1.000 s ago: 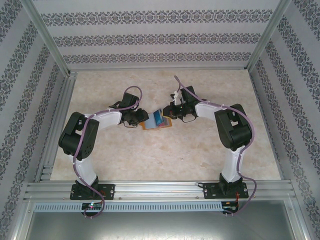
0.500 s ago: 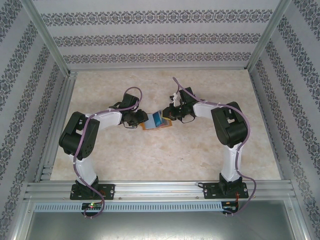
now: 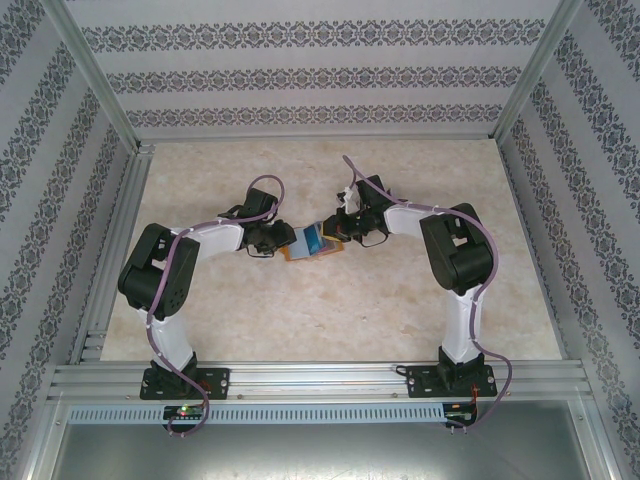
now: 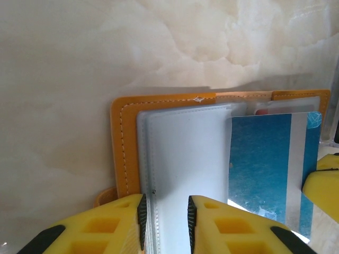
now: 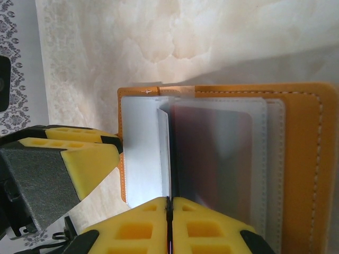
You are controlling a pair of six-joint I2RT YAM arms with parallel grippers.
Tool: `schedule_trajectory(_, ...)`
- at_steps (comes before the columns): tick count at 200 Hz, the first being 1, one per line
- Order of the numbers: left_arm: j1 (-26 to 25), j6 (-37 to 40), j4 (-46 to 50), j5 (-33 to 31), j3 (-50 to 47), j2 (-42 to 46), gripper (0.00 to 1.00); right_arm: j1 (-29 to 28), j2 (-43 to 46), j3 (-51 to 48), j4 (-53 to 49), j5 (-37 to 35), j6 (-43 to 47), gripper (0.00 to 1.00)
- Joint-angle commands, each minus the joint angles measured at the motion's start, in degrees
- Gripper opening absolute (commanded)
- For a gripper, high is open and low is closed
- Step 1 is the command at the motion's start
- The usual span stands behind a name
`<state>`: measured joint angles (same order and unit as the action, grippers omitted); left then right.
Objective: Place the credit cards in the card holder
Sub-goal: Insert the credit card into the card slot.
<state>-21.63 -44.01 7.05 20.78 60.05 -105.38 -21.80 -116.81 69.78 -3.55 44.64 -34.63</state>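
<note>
**Top view.** The card holder lies opened flat at the middle of the table. The left gripper is at its 9 o'clock and the right gripper at its 2 o'clock.

**Left wrist view.** The left gripper's fingers are drawn nearly together about the 9 o'clock edge of the pale pocket leaves. This grip appears meant to pin the holder down and keep one pocket lifted apart from the rest.

**Right wrist view.** The right gripper's jaws are closed flat on a credit card, which this camera sees edge-on as a thin dark line running toward 12 o'clock between two leaves. Holding the card by its trailing edge leaves the leading edge free to enter a pocket mouth. A dim reddish patch shows behind the clear sleeve at 3 o'clock of that line; whether this is a card already lodged cannot be told.

**Orientation.** In the left wrist view the card shows a blue face with a silver stripe. It overlies the holder's 3 o'clock half, with its long axis judged to run roughly from 12 to 6 o'clock along the stripe. The holder's outer stitched border sits at 9 o'clock.
</note>
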Motion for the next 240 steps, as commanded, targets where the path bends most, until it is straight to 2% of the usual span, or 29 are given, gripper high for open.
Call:
schedule_trajectory(1, 0.24, -0.84, -0.73, 0.67, -0.34, -0.91, 0.3, -0.87, -1.3, 1.5, 0.03, 0.63, -0.44, 0.11)
schedule_trajectory(72, 0.0, -1.3, -1.27, 0.73, -0.79, -0.83, 0.3, -1.41, -1.63, 1.88, -0.03, -0.16, -0.86, 0.11)
schedule_trajectory(156, -0.57, -2.85, -2.86, -0.1, -3.12, -0.16, 0.3, -1.86, -0.18, -0.65, 1.89, -5.63, -2.4, 0.1)
schedule_trajectory(240, -0.94, -3.45, -4.23, -0.19, -4.09, 0.36, 0.3, -3.79, 0.45, -2.14, 4.25, -8.15, -3.74, 0.11)
